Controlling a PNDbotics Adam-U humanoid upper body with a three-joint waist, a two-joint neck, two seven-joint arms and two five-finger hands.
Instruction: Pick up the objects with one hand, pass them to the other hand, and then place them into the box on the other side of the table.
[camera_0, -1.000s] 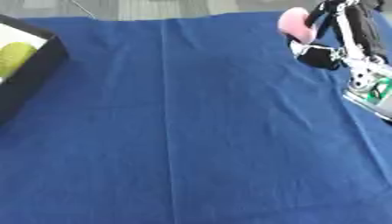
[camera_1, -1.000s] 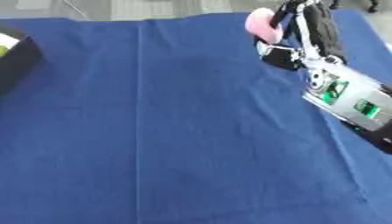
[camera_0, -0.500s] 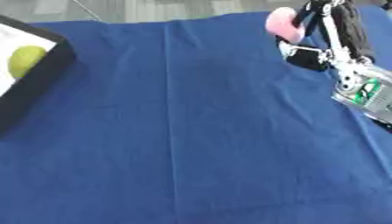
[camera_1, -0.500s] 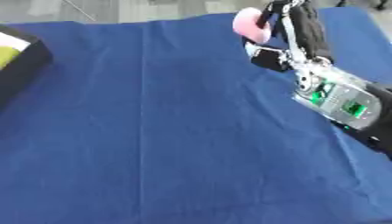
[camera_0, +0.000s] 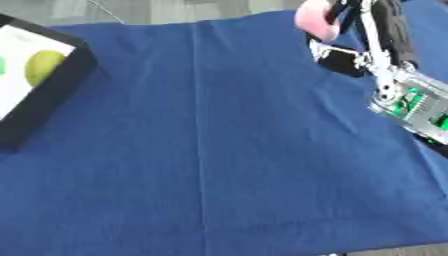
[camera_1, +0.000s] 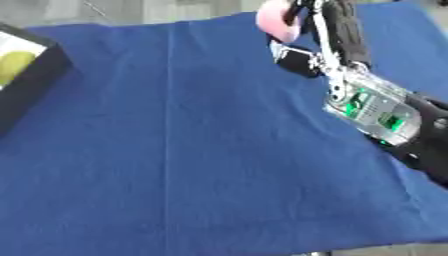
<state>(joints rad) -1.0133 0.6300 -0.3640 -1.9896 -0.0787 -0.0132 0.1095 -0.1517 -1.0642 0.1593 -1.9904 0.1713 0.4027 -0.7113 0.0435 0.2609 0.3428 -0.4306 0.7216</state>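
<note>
My right hand reaches in from the right and is raised near the far edge of the table, its fingers curled round a pink rounded object. The pink object shows at the top of both views, partly hidden by the fingers. At the far left stands a black box with a white inside, and a yellow-green round fruit lies in it. My left hand shows in neither view.
A blue cloth covers the table, with a crease running front to back left of centre. Grey floor lies beyond the far edge. The cloth's front edge shows at the bottom right.
My right hand has carried the pink object leftward along the far edge. The whole picture has also shifted, so the box shows further in at the left.
</note>
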